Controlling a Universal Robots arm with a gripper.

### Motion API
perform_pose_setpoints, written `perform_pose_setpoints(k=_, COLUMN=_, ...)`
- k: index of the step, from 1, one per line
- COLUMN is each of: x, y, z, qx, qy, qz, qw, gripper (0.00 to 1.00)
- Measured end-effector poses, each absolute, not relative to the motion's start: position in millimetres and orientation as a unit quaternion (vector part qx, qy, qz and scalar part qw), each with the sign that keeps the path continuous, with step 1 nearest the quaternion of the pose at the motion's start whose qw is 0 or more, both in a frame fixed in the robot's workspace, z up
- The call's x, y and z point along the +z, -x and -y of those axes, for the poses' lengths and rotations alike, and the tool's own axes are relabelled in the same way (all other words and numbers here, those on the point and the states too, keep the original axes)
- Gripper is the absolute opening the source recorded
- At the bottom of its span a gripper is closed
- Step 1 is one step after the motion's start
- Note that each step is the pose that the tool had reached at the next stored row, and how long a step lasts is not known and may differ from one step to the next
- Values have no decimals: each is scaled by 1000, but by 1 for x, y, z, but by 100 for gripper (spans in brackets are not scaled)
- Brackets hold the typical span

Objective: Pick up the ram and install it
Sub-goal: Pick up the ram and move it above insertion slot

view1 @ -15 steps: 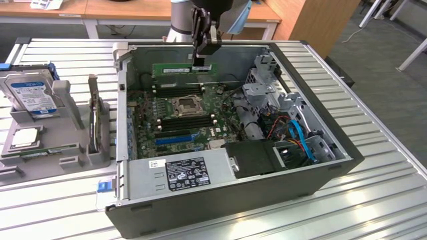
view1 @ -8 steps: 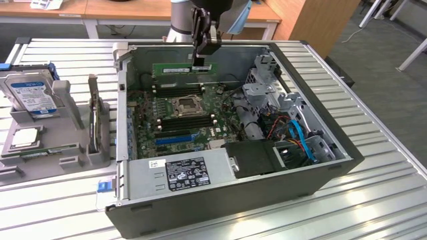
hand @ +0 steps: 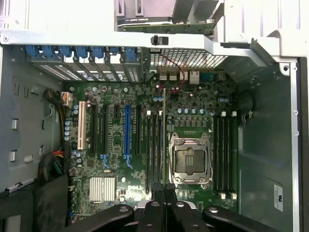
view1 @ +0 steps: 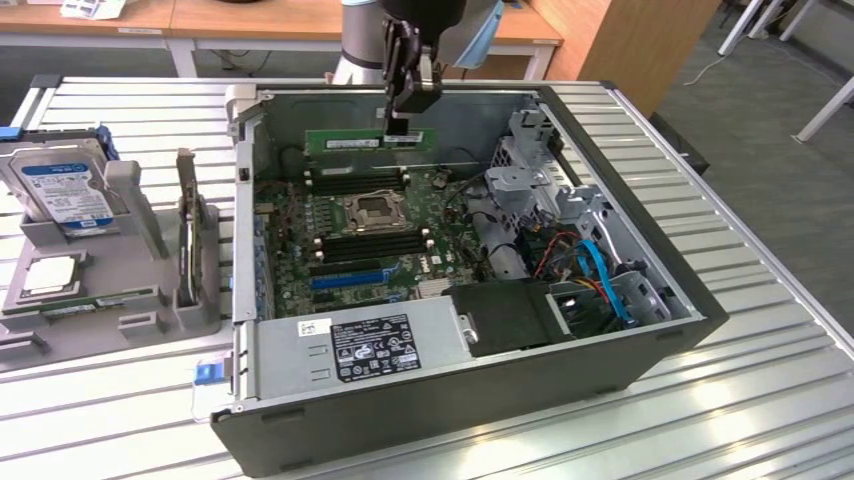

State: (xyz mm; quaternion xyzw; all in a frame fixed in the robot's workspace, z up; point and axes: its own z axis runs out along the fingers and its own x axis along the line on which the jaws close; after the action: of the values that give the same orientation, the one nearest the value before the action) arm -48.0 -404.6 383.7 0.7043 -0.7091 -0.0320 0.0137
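The ram (view1: pixel 350 141), a thin green stick with a white label, hangs level in the air above the far part of the open computer case (view1: pixel 641 345). My gripper (view1: pixel 398 128) is shut on its top edge from above. The wrist view shows the ram (hand: pixel 164 135) edge-on as a thin line between my fingertips (hand: pixel 164 187). Below it lies the green motherboard (hand: pixel 203 99). It runs parallel to the black memory slots (hand: pixel 153 145) beside the CPU socket (hand: pixel 190 162), and I cannot tell how high it hangs above them. More black slots (hand: pixel 224 154) lie on the socket's other side.
The case stands on a slatted metal table (view1: pixel 747 400). Inside are a power supply (view1: pixel 360 345), a drive cage (view1: pixel 527 190) and blue and orange cables (view1: pixel 601 275). A grey fixture (view1: pixel 134 320) holding a hard drive (view1: pixel 60 185) stands at the exterior view's left.
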Motion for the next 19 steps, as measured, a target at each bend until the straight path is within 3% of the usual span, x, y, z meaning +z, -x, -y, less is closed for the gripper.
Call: perform_pose_setpoints(k=19, x=372, y=48, z=405, qx=-32, qy=-704, qz=709, qw=13, gripper=11)
